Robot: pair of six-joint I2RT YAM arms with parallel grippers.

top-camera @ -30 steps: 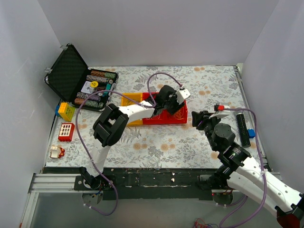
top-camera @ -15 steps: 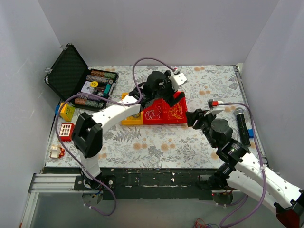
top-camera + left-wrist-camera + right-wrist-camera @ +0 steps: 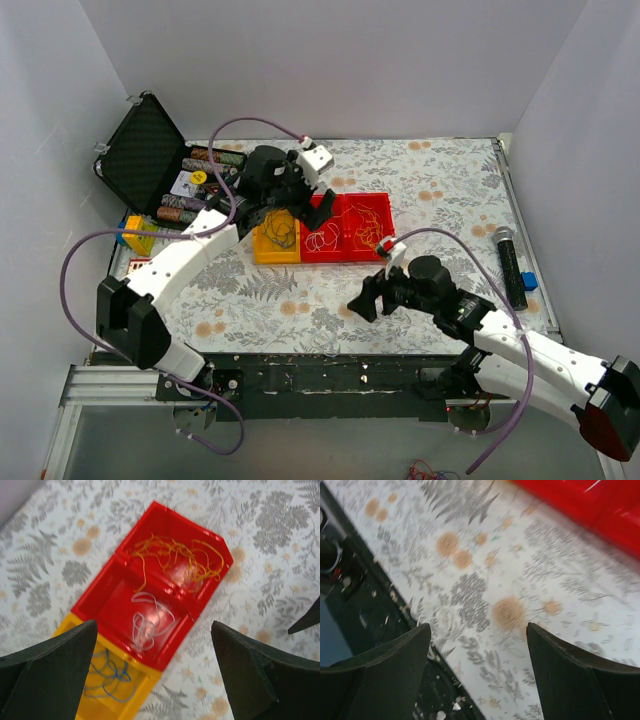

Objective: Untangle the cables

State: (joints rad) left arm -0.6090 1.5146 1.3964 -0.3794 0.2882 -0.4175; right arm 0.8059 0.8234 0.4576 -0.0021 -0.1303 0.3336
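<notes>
Floral table [image 3: 430, 190] inside white walls [image 3: 330, 70]: the cables [image 3: 320, 238] sit sorted in three bins [image 3: 190, 527], tan cable [image 3: 175, 555] in the end red one, white cable [image 3: 150, 622] in the middle, blue cable [image 3: 107, 680] in the yellow. Your left gripper [image 3: 153, 624] hangs above them, jaws wide, empty. The right gripper [image 3: 478, 627], less widely spread and empty, is over the table near the front. Lift straight up, clear of loops, and check the tan strand that seems to cross the divider [image 3: 165, 589].

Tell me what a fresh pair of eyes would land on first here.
The bright red-and-yellow bin row mid-table: tan-yellow cables, white cables and blue cables lie in separate compartments. The left gripper hangs open above it; the right gripper, also open, is over the floral cloth near the front edge.
</notes>
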